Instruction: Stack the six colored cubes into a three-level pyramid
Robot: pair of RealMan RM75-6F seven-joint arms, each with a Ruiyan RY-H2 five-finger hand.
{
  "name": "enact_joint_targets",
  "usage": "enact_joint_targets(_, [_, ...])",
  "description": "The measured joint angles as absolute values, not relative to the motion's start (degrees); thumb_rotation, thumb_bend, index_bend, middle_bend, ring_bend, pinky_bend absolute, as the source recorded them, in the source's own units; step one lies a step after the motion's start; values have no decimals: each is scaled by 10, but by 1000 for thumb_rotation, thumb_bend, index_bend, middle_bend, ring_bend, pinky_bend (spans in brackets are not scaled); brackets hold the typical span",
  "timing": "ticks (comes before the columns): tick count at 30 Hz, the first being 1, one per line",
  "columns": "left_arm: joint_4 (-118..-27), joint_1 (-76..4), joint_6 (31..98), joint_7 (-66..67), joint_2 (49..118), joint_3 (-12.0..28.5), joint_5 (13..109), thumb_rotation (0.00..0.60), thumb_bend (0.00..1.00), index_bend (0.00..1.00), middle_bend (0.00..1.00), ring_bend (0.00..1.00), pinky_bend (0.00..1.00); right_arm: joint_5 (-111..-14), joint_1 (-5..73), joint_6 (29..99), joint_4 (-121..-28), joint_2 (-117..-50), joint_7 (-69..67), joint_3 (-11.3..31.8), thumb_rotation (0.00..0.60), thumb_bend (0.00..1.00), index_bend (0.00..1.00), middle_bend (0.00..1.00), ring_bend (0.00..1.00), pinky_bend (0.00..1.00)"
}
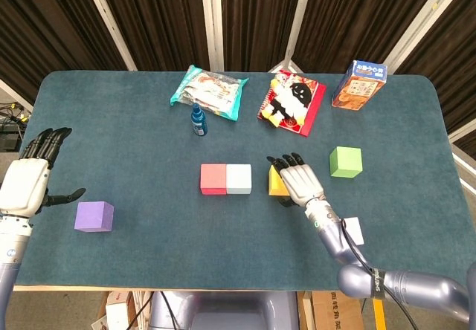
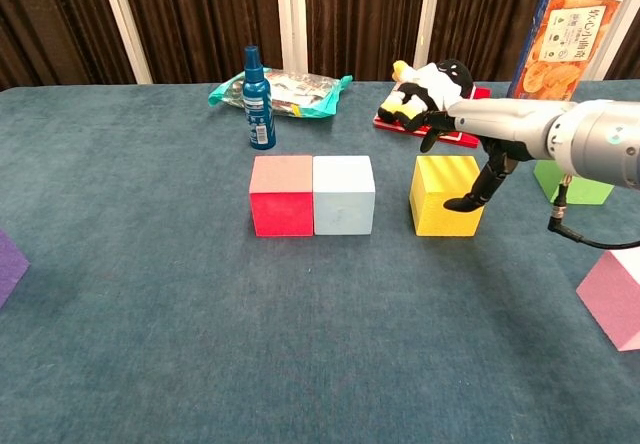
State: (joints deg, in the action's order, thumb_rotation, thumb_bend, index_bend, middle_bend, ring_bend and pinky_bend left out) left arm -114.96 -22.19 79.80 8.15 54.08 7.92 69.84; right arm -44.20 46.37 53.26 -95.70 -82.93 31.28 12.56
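Yellow cube point(image 2: 448, 197) on table point(image 1: 134, 137), just right of red cube point(image 2: 281, 196) and pale blue cube point(image 2: 343, 195), small gap between. Looks like light foam, textured faces, likely grippy, slight give; best grasp across opposite side faces. Right hand point(image 1: 297, 180) over cube, fingers point(image 2: 436, 123) extended, loosely spread above top; thumb hangs by near face, contact unclear. Nothing held. Left hand point(image 1: 30, 178) open, fingers together, near purple cube point(image 1: 94, 216).

Red cube point(image 1: 213, 179) and grey cube point(image 1: 239, 179) touch mid-desk; the yellow cube point(image 2: 445, 196) sits just right, under my right hand point(image 1: 299, 180). Green point(image 1: 346, 162), pink point(image 2: 613, 296) and purple point(image 1: 94, 216) cubes lie apart.
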Motion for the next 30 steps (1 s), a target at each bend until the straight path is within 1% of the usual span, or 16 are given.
enact_joint_targets(11, [-1146, -218, 791, 86, 545, 87, 697, 600, 143, 0, 54, 36, 109, -415, 480, 537, -920, -842, 313, 123, 600, 329, 0, 202, 104, 0])
enact_joint_targets(22, [-1147, -213, 786, 87, 545, 94, 696, 600, 143, 0, 54, 36, 109, -398, 485, 536, -899, -854, 312, 108, 600, 328, 0, 309, 192, 0])
enact_joint_targets(30, [-1148, -211, 782, 89, 547, 98, 697, 600, 143, 0, 54, 36, 109, -419, 484, 539, -897, -855, 297, 105, 600, 329, 0, 328, 209, 0])
